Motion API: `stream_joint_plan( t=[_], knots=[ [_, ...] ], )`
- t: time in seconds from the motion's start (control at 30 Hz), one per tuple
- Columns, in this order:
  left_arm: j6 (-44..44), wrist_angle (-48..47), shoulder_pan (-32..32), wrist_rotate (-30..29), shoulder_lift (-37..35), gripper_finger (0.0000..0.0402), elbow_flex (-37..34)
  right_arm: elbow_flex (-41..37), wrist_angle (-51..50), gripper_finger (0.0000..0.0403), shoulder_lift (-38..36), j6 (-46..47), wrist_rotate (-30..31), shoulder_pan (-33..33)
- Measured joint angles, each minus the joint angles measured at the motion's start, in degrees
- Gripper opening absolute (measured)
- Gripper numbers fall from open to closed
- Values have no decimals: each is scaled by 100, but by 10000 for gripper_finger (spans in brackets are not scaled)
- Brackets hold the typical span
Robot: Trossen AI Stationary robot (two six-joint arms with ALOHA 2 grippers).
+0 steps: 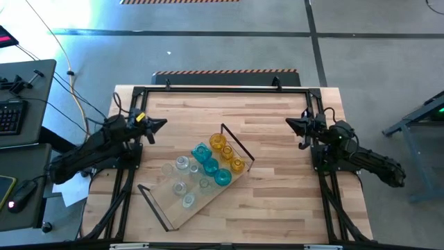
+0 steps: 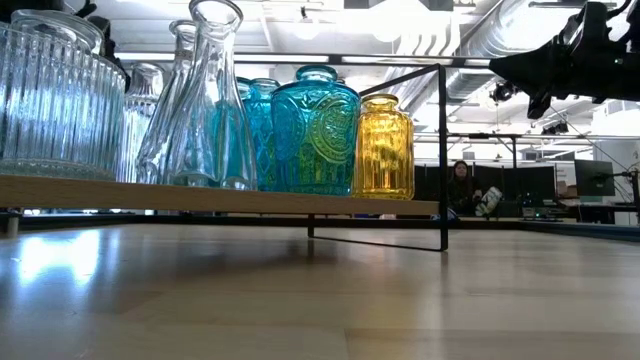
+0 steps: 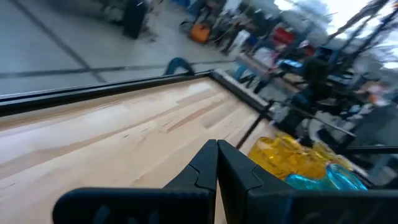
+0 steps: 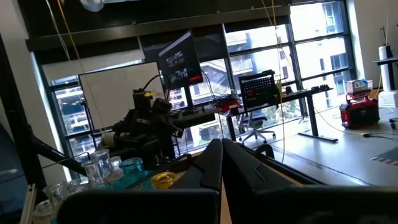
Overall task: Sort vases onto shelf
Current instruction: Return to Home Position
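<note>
The shelf (image 1: 208, 198), a light-wood board with black wire end frames, lies slantwise on the middle of the table. On it stand clear vases (image 1: 182, 164), teal-blue vases (image 1: 210, 167) and amber-yellow vases (image 1: 218, 142), grouped by colour. The low view shows the clear vases (image 2: 205, 100), a teal vase (image 2: 315, 130) and a yellow vase (image 2: 384, 145) upright on the board. My left gripper (image 1: 165, 123) is shut, raised at the table's left side. My right gripper (image 1: 288, 123) is shut, raised at the right side. Both are away from the shelf.
Black frame rails (image 1: 222, 89) run along the table's far edge and down both sides. Bare wood lies between the shelf and the far rail. A desk with a keyboard (image 1: 10, 114) stands off the table's left. A person (image 2: 462, 188) sits far behind the table.
</note>
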Motion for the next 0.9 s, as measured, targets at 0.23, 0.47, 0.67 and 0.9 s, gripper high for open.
stream_joint_plan(
  t=[0.23,0.47,0.67,0.9],
  knots=[
    [-2,2087,-453,-3,-2,0,-1054,0,-11,0,4,0,0,0],
    [-2,2056,-1206,-2,-3,0,-1073,0,-26,0,4,0,-2,0],
    [-2,2100,-1791,6,-4,0,-1073,0,-33,0,4,0,-2,0],
    [-2,2104,-1854,4,-4,0,-1073,0,-37,0,4,0,-2,0]
  ],
)
